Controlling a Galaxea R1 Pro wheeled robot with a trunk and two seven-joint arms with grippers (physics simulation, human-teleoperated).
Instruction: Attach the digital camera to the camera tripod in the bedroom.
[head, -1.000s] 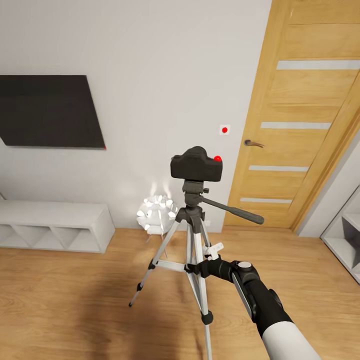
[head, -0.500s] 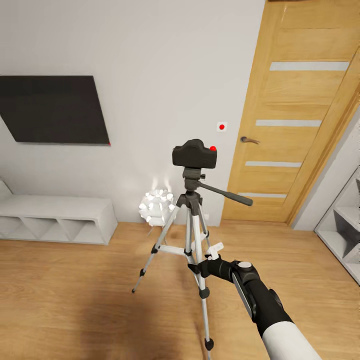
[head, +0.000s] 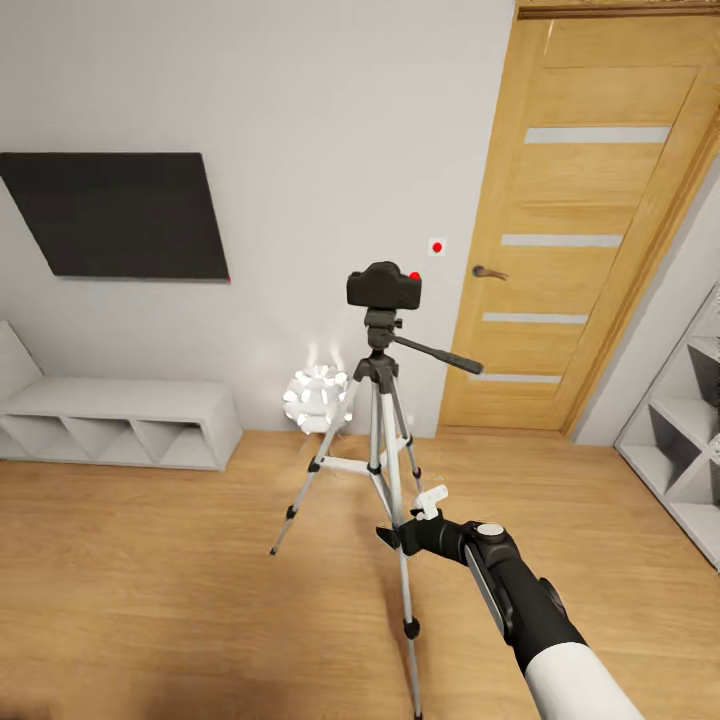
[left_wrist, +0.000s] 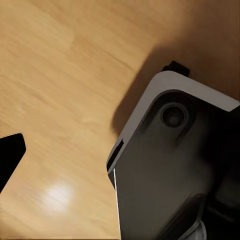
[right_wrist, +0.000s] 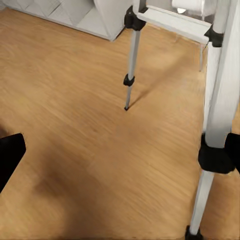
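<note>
The camera (head: 384, 286) sits on the tripod (head: 378, 440) head, so attachment appears complete. The right gripper (head: 412, 522) holds nothing; its jaw spacing cannot be determined.

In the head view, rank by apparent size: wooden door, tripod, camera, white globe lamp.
1. Wooden door, largest.
2. Tripod, tall but thin, and nearer the lens than the door.
3 and 4. Camera and white globe lamp look about alike; the lamp stands farther back, so no ranking.

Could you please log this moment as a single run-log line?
digital camera: seated on camera tripod head | right gripper: beside near tripod leg, state unclear | setting: bedroom, wooden door behind
</note>
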